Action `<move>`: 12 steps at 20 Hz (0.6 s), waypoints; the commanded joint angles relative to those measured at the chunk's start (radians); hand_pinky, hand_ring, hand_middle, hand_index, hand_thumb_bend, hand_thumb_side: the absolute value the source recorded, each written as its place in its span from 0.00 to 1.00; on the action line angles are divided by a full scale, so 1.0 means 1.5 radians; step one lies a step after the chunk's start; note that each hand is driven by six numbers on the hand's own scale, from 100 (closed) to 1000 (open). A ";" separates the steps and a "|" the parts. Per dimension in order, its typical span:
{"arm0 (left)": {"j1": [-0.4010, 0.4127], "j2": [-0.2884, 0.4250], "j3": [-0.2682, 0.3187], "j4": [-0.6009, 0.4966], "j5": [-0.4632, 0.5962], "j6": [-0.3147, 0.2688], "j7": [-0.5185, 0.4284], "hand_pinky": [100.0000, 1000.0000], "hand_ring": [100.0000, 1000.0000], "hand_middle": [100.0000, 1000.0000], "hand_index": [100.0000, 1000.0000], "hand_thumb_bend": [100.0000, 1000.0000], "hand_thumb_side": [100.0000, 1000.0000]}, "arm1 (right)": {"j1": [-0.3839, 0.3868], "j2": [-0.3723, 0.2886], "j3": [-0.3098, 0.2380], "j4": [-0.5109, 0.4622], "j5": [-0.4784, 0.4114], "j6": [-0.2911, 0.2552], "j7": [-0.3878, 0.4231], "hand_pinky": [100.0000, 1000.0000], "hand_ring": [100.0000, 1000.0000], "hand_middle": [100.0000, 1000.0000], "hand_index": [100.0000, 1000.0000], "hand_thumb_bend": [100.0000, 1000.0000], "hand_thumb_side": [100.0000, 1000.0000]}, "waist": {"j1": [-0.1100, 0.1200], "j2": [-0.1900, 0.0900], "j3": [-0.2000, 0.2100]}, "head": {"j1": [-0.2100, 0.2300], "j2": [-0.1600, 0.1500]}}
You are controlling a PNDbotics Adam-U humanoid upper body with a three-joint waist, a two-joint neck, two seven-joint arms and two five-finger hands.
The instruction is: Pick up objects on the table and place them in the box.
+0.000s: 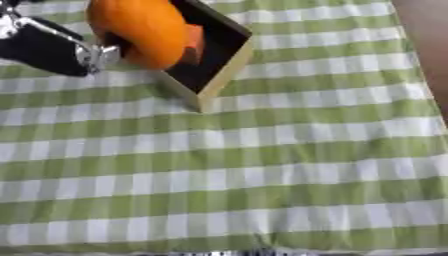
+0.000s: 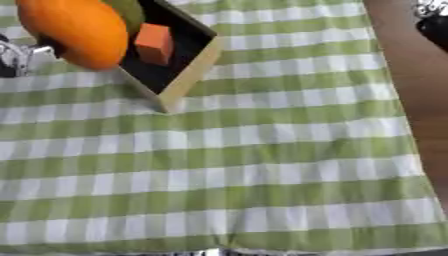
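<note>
L hand (image 1: 52,45) holds orange ball (image 1: 140,30) over box (image 1: 223,65) w/ orange block (image 2: 155,44)

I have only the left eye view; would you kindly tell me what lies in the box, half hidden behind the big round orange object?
Observer: The right eye view shows it whole: an orange block inside the box, beside the big orange object.
Operator: Thank you. Is the right hand visible anywhere?
Observer: Yes, what looks like the right hand, dark and silver, shows in the top right corner, over the brown surface beyond the checked cloth.
</note>
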 commanded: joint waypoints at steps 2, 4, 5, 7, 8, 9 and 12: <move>-0.044 -0.030 0.025 0.075 -0.058 -0.013 0.036 0.64 0.59 0.52 0.65 0.00 0.04 | -0.004 -0.020 -0.007 -0.010 0.003 -0.003 -0.001 0.94 0.92 0.73 0.88 0.00 0.43 | 0.006 -0.022 -0.003 | 0.000 -0.008; -0.061 -0.050 0.031 0.123 -0.097 -0.023 0.050 0.65 0.59 0.53 0.65 0.00 0.05 | -0.004 -0.019 -0.007 -0.010 0.003 -0.003 -0.001 0.94 0.92 0.73 0.88 0.00 0.43 | 0.005 -0.020 -0.004 | 0.001 -0.012; -0.068 -0.062 0.035 0.152 -0.116 -0.027 0.057 0.65 0.59 0.53 0.65 0.00 0.04 | -0.005 -0.018 -0.006 -0.010 0.003 -0.003 -0.001 0.94 0.92 0.73 0.88 0.00 0.43 | 0.004 -0.019 -0.005 | 0.002 -0.015; -0.084 -0.086 0.042 0.213 -0.154 -0.038 0.073 0.65 0.59 0.53 0.65 0.00 0.03 | -0.006 -0.017 -0.006 -0.010 0.003 -0.003 0.000 0.94 0.92 0.73 0.88 0.00 0.43 | 0.003 -0.018 -0.008 | 0.005 -0.019; -0.090 -0.098 0.045 0.242 -0.175 -0.046 0.084 0.65 0.60 0.53 0.65 0.00 0.03 | -0.007 -0.016 -0.005 -0.010 0.003 -0.003 0.000 0.94 0.92 0.73 0.88 0.00 0.43 | 0.002 -0.017 -0.009 | 0.007 -0.020; -0.096 -0.109 0.047 0.271 -0.195 -0.055 0.095 0.65 0.60 0.53 0.65 0.00 0.02 | -0.007 -0.016 -0.005 -0.010 0.003 -0.003 0.000 0.94 0.92 0.73 0.88 0.00 0.43 | 0.002 -0.016 -0.010 | 0.008 -0.022; -0.108 -0.135 0.053 0.347 -0.249 -0.083 0.129 0.65 0.60 0.53 0.65 0.00 0.01 | -0.009 -0.013 -0.005 -0.010 0.002 -0.003 0.001 0.94 0.92 0.73 0.88 0.00 0.43 | 0.000 -0.014 -0.012 | 0.013 -0.025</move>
